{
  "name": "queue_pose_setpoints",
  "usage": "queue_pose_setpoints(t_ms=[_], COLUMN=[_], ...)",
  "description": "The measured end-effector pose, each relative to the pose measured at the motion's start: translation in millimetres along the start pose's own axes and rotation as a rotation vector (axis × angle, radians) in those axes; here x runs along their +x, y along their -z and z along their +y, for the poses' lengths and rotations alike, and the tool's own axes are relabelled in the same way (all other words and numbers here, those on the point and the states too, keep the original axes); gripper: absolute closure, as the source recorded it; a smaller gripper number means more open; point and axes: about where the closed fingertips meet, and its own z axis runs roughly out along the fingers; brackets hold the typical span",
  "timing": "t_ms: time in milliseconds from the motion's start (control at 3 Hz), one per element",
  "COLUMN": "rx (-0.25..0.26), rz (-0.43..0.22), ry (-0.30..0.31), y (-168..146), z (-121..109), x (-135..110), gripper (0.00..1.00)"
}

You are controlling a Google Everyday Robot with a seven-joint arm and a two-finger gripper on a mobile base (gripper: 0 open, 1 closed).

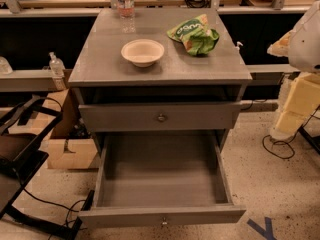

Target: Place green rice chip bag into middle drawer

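**Chip bag up top, drawer hanging open**

On the grey cabinet top (100,59), going left to right: a water bottle (126,4) at the back; a cream bowl (142,52); then the green rice chip bag (194,34) lying crumpled near the back right. Underneath, the middle drawer (160,215) stands wide open; the gripper (282,44) sits at the far right edge, apart from the bag; it's open.

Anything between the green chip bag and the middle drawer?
The top drawer. The green rice chip bag lies back right on the cabinet top; the middle drawer below is pulled open. The bowl sits left of the bag. The pincer hangs at the right edge.
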Motion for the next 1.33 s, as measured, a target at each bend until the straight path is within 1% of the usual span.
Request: queue_pose_setpoints(t_ms=[333,667,1000,1333], rx=[0.0,0.058,0.132,0.217], rz=[0.0,-0.042,-0.136,-0.225], ry=[0.0,-0.028,-0.108,-0.21], y=[0.0,-3.6,-26.8,-49.8], z=[0.0,-24.2,-77.8,-145.1], x=[0.0,6.7,20.7,35.3], gripper=[0.0,0.0,0.0,0.0])
